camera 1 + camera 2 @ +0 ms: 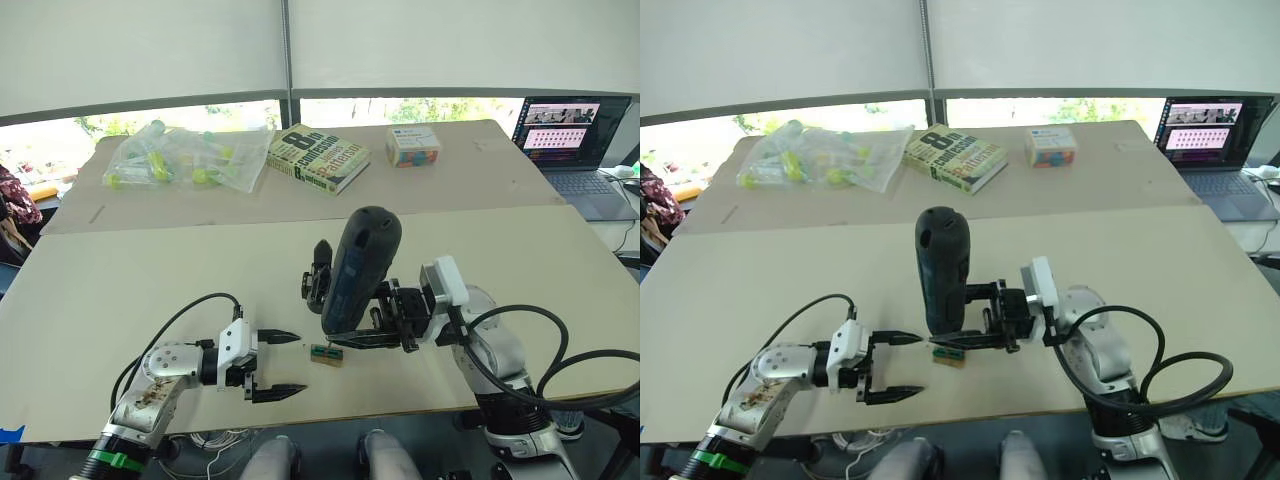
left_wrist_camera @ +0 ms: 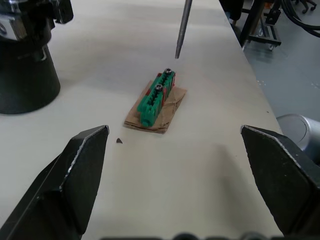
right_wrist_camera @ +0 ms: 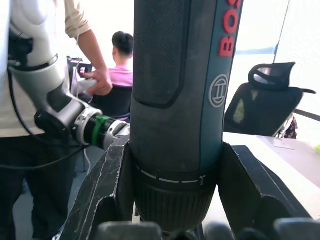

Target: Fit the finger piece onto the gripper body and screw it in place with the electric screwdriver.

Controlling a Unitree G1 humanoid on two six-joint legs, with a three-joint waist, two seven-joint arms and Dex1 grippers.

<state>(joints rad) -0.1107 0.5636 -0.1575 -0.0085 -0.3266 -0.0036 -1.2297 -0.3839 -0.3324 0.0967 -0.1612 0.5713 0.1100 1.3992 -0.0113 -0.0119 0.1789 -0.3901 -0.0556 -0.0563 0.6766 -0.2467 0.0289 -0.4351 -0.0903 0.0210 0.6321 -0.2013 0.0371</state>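
Observation:
My right gripper (image 1: 345, 328) is shut on the electric screwdriver (image 1: 360, 268), a thick dark cylinder held nearly upright with its thin metal bit (image 2: 182, 27) pointing down, just above a small green-and-tan block (image 1: 326, 353). The gripper body (image 1: 318, 276) stands on the table right behind the screwdriver; its rounded black base (image 2: 25, 75) shows in the left wrist view. My left gripper (image 1: 276, 365) rests low over the table to the left of the block, open, with nothing between its fingers (image 2: 80, 165). The finger piece is on the gripper body.
A book (image 1: 318, 157), a clear bag of yellow-green items (image 1: 185, 155) and a small box (image 1: 413, 146) lie on the far table. A laptop (image 1: 575, 150) sits at the far right. People stand and sit beyond the table in the right wrist view.

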